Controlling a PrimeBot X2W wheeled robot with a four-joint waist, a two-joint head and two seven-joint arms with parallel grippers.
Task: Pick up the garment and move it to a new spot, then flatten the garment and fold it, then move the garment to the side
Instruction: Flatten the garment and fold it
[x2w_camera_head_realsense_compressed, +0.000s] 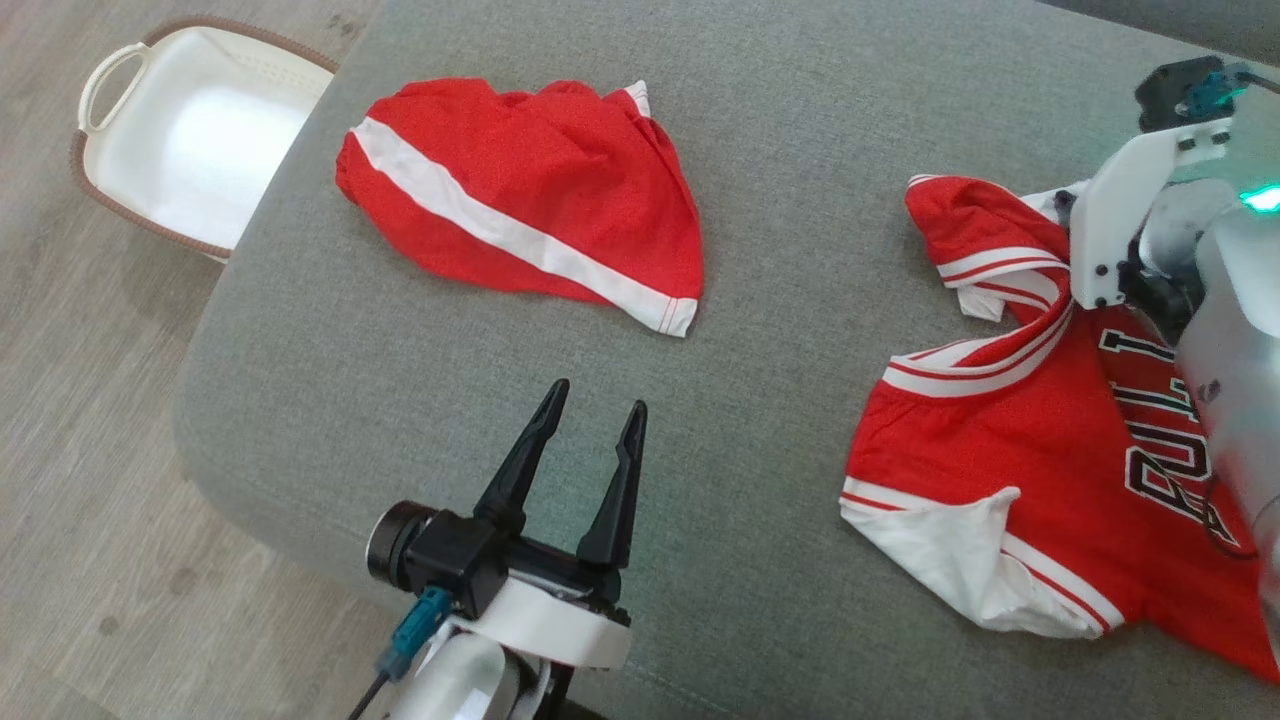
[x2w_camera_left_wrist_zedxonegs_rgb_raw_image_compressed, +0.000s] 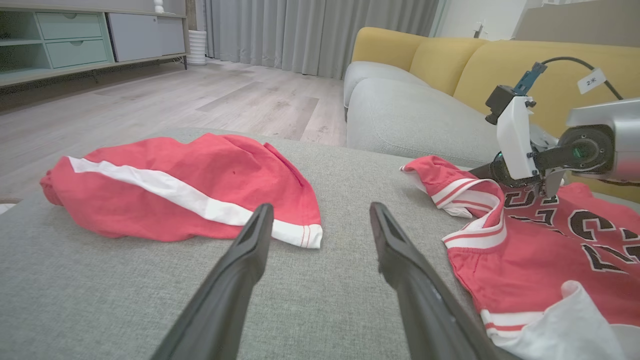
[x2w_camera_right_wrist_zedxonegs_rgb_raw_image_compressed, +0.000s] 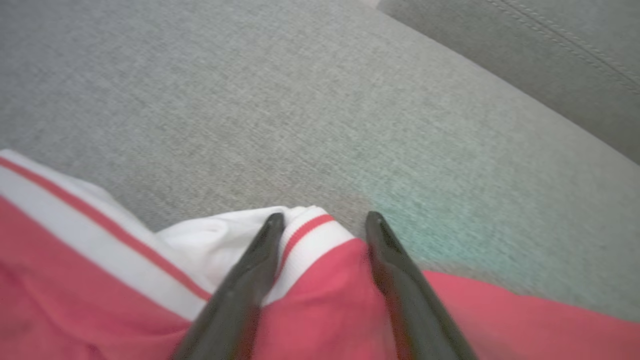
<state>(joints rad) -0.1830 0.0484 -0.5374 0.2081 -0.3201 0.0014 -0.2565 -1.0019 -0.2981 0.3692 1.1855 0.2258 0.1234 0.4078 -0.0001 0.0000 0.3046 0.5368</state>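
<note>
A red jersey with white trim and black lettering (x2w_camera_head_realsense_compressed: 1010, 440) lies rumpled on the right of the grey cushion (x2w_camera_head_realsense_compressed: 780, 180). My right gripper (x2w_camera_right_wrist_zedxonegs_rgb_raw_image_compressed: 325, 217) is down at its far shoulder strap. The jaws stand apart, and the white-and-red trimmed edge (x2w_camera_right_wrist_zedxonegs_rgb_raw_image_compressed: 312, 240) lies between the two fingers. In the head view the pale wrist (x2w_camera_head_realsense_compressed: 1130, 220) hides those fingers. Red shorts with a white stripe (x2w_camera_head_realsense_compressed: 520, 190) lie bunched at the cushion's far left. My left gripper (x2w_camera_head_realsense_compressed: 598, 395) hovers open near the front edge, between the two garments, with nothing in it. It also appears in its own view (x2w_camera_left_wrist_zedxonegs_rgb_raw_image_compressed: 321, 206).
A white laundry basket with a brown rim (x2w_camera_head_realsense_compressed: 110, 75) stands on the wooden floor past the cushion's left corner. Yellow sofa backs (x2w_camera_left_wrist_zedxonegs_rgb_raw_image_compressed: 450, 55) and another grey seat (x2w_camera_left_wrist_zedxonegs_rgb_raw_image_compressed: 410, 115) rise beyond the jersey. Bare cushion stretches between shorts and jersey.
</note>
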